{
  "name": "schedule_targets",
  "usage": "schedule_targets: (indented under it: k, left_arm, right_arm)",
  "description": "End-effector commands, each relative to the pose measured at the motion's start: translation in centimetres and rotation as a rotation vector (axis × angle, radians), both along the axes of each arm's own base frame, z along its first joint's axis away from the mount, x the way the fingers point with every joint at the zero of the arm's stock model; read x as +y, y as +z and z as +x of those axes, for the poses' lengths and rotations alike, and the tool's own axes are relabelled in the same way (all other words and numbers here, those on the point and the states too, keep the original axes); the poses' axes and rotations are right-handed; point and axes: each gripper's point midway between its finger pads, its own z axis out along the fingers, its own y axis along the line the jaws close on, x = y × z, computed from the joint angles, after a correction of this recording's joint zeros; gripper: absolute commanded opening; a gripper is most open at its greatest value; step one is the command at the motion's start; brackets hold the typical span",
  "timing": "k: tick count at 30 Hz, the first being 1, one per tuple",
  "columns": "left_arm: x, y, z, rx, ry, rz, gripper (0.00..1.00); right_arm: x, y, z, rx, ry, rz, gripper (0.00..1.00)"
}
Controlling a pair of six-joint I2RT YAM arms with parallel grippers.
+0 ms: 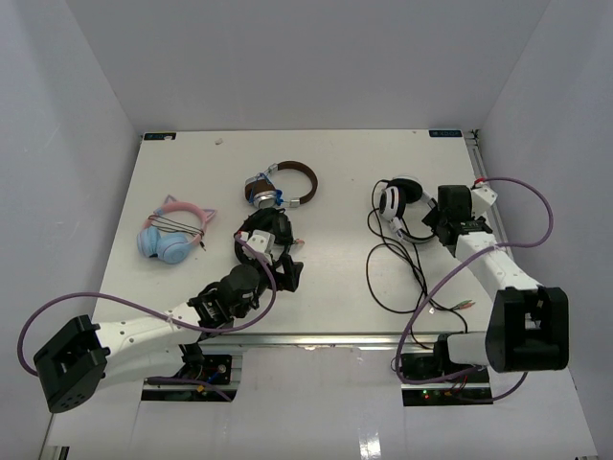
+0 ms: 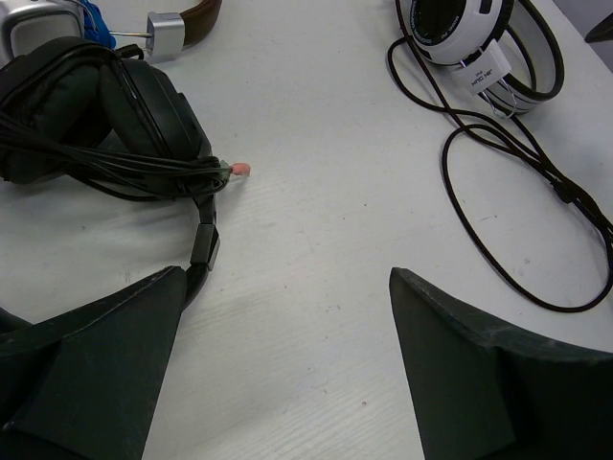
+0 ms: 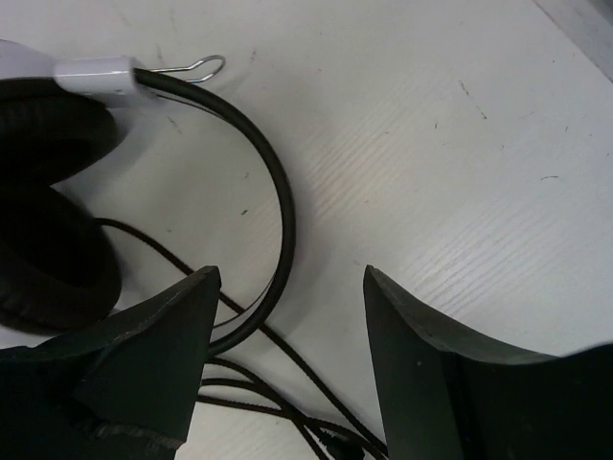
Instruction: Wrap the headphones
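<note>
Right side of the tabletop (image 1: 335, 153), toward the far edge: the white headphones (image 1: 393, 206) lie flat, ear cups close together. Their thin black cable (image 1: 383, 273) runs loose from the cups toward the near edge in wide, slack loops; none of it is wound round the set.

The right arm (image 1: 488, 264) reaches up the right edge, wrist just beside the white headphones. Seen from its wrist, the right fingers (image 3: 450, 383) stand spread apart and hold nothing. The black ear pads (image 3: 48, 211) sit off to the left. The dark underside of the headband (image 3: 273, 192) curves down to the tip of the left-hand finger; touching or not, cannot tell. A few strands of cable pass below.

The left arm (image 1: 144, 331) stretches out to mid-table. The left fingers (image 2: 96, 364) are also parted and hold nothing. All-black headphones (image 2: 96, 125), with cord bundled across the cups, lie just ahead and to the left of them; a small pink tip (image 2: 241, 170) pokes out of the bundle.

Also present: brown-banded headphones (image 1: 283, 187) further back, and pink and blue headphones (image 1: 172, 235) on the left side.
</note>
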Motion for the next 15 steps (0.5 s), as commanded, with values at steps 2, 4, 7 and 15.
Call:
schedule_targets:
  k: [2,4,7,15]
  left_arm:
    - [-0.6,1.9,-0.1,-0.023,-0.020,-0.054,0.98]
    - [-0.6,1.8,-0.1,-0.023,-0.021,-0.051,0.98]
    - [-0.7,1.8,-0.1,-0.021,-0.021,-0.049,0.98]
    - [-0.6,1.9,-0.1,-0.023,-0.020,-0.053,0.98]
  right_arm:
    - [-0.5,-2.0,2.4,0.053,-0.045,0.062,0.66]
    - [-0.4,-3.0,2.8,0.077,-0.033,0.062,0.66]
    - [-0.3,-4.2,3.1,0.090,-0.023,0.070,0.65]
    - [-0.7,-7.1,2.8,0.147,-0.021,0.063,0.59]
